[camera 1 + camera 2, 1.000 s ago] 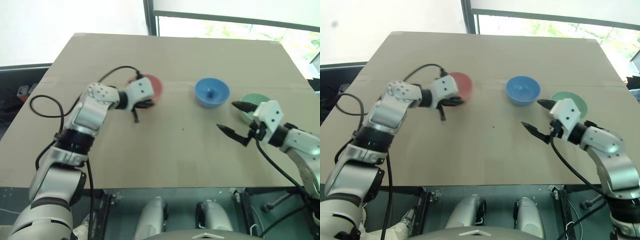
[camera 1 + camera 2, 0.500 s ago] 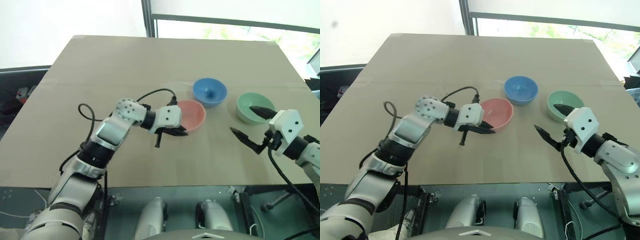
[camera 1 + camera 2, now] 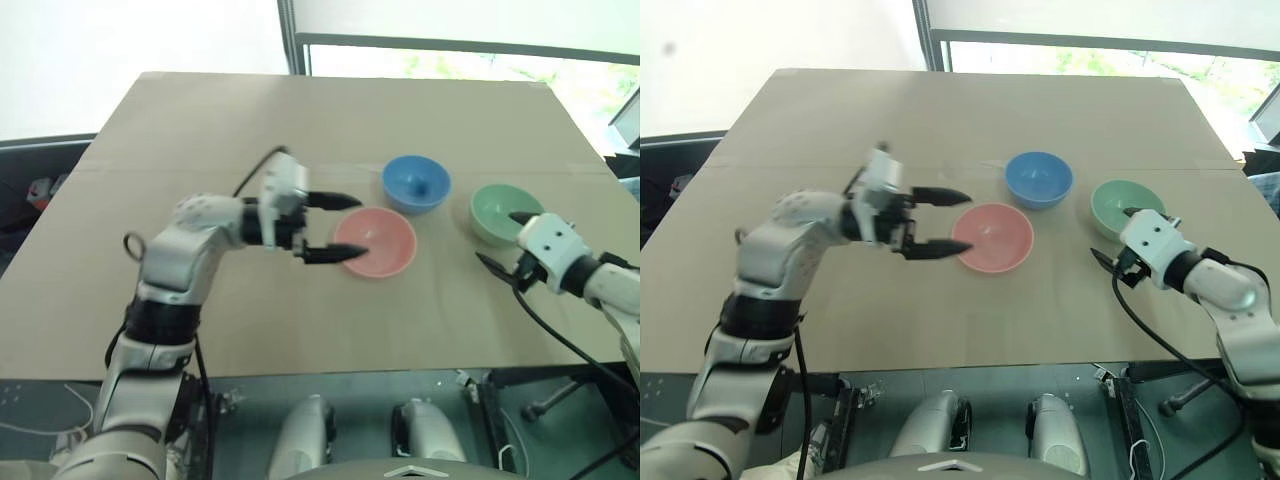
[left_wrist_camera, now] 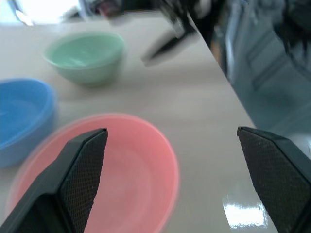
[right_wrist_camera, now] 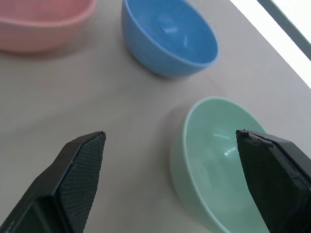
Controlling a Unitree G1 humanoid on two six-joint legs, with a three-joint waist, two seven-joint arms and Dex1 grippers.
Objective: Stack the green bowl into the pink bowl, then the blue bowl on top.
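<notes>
The pink bowl sits upright at the table's middle. My left gripper hovers just to its left, open, its fingers pointing at the bowl with nothing between them. Just behind the pink bowl is the blue bowl, with the green bowl to its right. Open as well, my right gripper is at the green bowl's near rim, one finger over the rim and the other in front. In the right wrist view the green bowl lies close ahead between the fingers.
The brown tabletop stretches wide to the left and behind the bowls. Its front edge runs close below both arms. A window frame stands beyond the far edge.
The left gripper slid the pink bowl from a little farther left and back to the middle beside the blue bowl, then opened, let it go and drew back. The right gripper moved right to the green bowl.
</notes>
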